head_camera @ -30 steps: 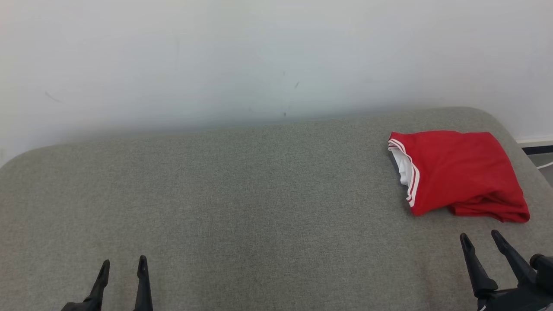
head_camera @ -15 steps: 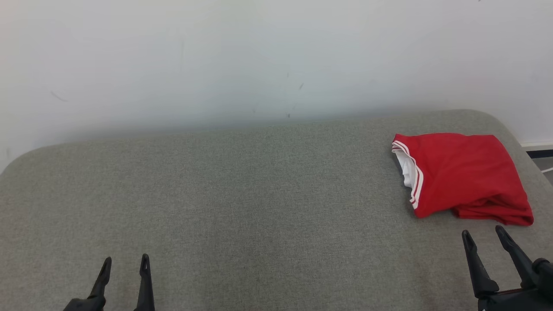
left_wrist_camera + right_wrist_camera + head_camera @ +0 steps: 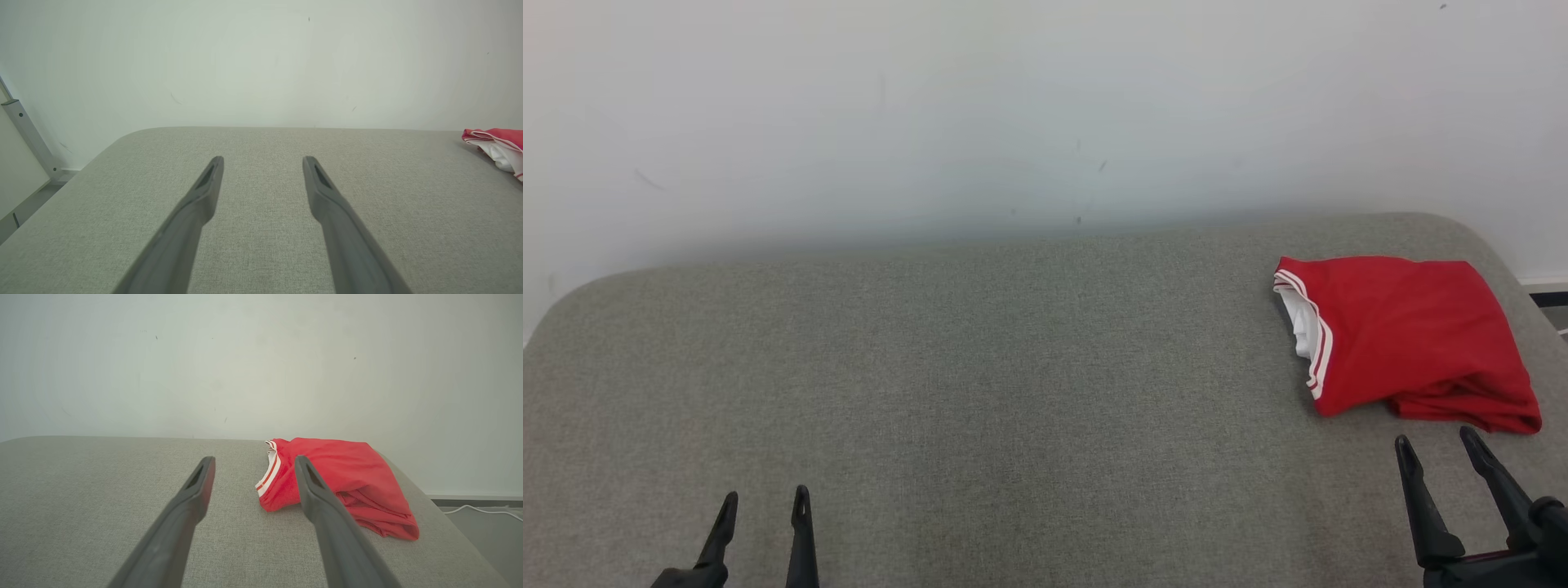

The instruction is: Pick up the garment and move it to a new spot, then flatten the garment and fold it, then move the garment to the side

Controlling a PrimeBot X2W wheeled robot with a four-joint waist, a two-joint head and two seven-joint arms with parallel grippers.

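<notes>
Lying in a folded bundle at the far right of the grey cloth-covered top [image 3: 1013, 392], the red garment [image 3: 1409, 335] rests close to the rounded right corner. Its left edge shows white stripes and a white inner layer, and its near edge is bunched into soft creases.

The right gripper [image 3: 1436, 437] sits just in front of the garment, apart from it, with its two dark fingers spread wide and nothing between them. In the right wrist view the gripper [image 3: 254, 459] points toward the garment [image 3: 339, 477], whose striped edge shows in the gap between the fingers.

The left gripper [image 3: 766, 494] is at the near left, well apart from the garment, and its fingers are also spread and empty. In the left wrist view the gripper [image 3: 263, 159] hangs over bare grey cloth, with the garment [image 3: 496, 143] at the far right edge.

A pale wall [image 3: 1013, 106] stands behind the top. A white cable [image 3: 482, 509] lies on the floor past the right corner.
</notes>
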